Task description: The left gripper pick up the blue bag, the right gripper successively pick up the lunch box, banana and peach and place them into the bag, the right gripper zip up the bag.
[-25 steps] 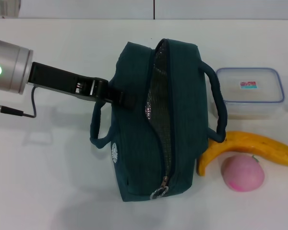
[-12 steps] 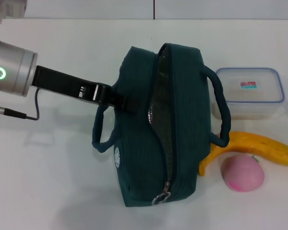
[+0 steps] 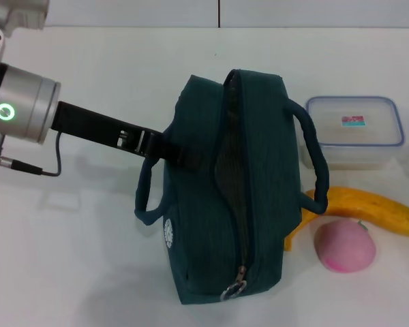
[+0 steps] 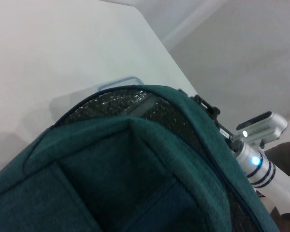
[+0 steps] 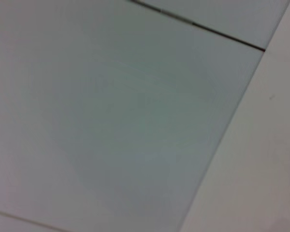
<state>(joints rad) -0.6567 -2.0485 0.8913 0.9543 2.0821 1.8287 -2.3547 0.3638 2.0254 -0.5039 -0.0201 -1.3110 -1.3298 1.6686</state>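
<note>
The dark blue-green bag point(image 3: 259, 170) stands on the white table, its top zip open and its silver lining showing. My left gripper point(image 3: 176, 151) is shut on the bag's left side, by the handle loop point(image 3: 144, 197). The clear lunch box point(image 3: 354, 129) with a blue rim lies to the bag's right. The banana point(image 3: 375, 208) and the pink peach point(image 3: 345, 246) lie in front of it. The left wrist view shows the bag point(image 4: 135, 183) close up, with the lunch box point(image 4: 118, 83) beyond. My right arm point(image 4: 256, 162) shows there past the bag.
The zip pull point(image 3: 233, 289) hangs at the bag's near end. The bag's right handle point(image 3: 316, 163) arches over toward the lunch box and banana. Bare white table point(image 3: 75, 259) lies to the left and front of the bag.
My left gripper has barely moved, just slightly right and toward me with the bag. The bag has shifted slightly right, turned more upright, and its opening has narrowed.
</note>
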